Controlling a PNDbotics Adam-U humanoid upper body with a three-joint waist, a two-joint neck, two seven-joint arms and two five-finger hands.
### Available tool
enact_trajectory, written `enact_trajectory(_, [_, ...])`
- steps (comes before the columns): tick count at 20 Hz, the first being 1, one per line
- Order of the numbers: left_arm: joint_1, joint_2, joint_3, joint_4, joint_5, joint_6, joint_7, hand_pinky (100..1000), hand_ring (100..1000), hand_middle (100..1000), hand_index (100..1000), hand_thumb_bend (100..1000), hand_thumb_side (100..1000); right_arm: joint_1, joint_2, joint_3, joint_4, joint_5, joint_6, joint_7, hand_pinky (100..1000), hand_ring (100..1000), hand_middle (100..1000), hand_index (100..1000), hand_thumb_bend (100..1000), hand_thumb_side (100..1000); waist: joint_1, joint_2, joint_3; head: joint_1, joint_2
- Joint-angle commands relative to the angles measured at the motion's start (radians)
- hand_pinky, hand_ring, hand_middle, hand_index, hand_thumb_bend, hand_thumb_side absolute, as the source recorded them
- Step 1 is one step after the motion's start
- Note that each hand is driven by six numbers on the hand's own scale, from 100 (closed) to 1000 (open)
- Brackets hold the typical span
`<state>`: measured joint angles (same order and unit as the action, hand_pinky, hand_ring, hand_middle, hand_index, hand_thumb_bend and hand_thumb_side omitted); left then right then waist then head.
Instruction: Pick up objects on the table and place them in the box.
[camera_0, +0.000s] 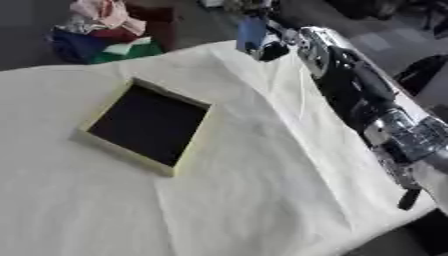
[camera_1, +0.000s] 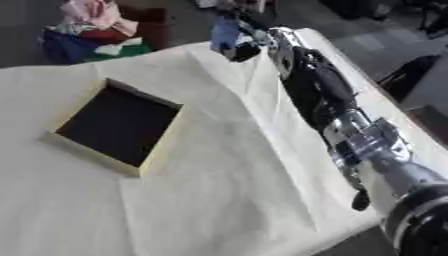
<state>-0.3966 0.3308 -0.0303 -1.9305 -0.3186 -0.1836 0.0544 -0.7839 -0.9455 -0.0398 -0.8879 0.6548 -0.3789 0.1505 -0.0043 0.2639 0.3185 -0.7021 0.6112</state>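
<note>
A shallow box (camera_0: 122, 152) with a pale yellow rim and a black inside lies askew on the cream cloth, left of the middle, and nothing shows in it. My right arm reaches from the lower right corner along the table's right side to its far edge. There my right hand (camera_0: 275, 49) is curled round a blue object (camera_0: 251, 31), held upright just above the far edge of the cloth. I cannot make out what the blue object is. My left hand shows in neither view.
The cream cloth (camera_0: 262, 180) covers the whole table and has creases. Beyond the far left edge lies a heap of pink, red, blue and green things (camera_0: 105, 30). The table's right edge runs close under my right arm.
</note>
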Motion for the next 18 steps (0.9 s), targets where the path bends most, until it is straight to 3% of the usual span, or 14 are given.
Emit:
enact_trajectory(1, [-0.001, 0.006, 0.019, -0.024, -0.007, -0.001, 0.014, 656, 397, 416, 617, 345, 625, -0.023, -0.002, 0.034, -0.132, -0.051, -0.04, 0.044, 156, 475, 327, 1000, 100, 100, -0.003, -0.03, -0.007, 0.006, 0.01])
enact_trajectory(7, [-0.001, 0.001, 0.024, -0.065, -0.011, -0.01, 0.027, 655, 402, 417, 619, 345, 621, -0.041, 0.076, 0.139, -0.313, -0.069, -0.101, 0.176, 271, 514, 340, 1000, 100, 100, -0.012, -0.053, -0.002, 0.002, 0.022])
enact_trajectory(12, [-0.003, -0.003, 0.028, -0.069, -0.011, -0.025, 0.034, 655, 405, 420, 621, 345, 621, -0.058, 0.175, 0.206, -0.318, -0.021, -0.133, 0.289, 387, 544, 363, 1000, 100, 100, -0.012, -0.06, -0.002, 0.0, 0.027])
enact_trajectory(14, [-0.003, -0.006, 0.029, -0.069, -0.012, -0.024, 0.036, 655, 405, 422, 620, 345, 620, -0.056, 0.216, 0.228, -0.307, 0.018, -0.148, 0.324, 479, 568, 381, 1000, 100, 100, -0.013, -0.061, -0.005, 0.005, 0.029])
enact_trajectory(18, [-0.005, -0.01, 0.03, -0.069, -0.013, -0.023, 0.038, 655, 405, 424, 620, 345, 620, -0.053, 0.283, 0.244, -0.266, 0.104, -0.164, 0.344, 589, 599, 399, 1000, 100, 100, -0.015, -0.059, -0.007, 0.008, 0.028])
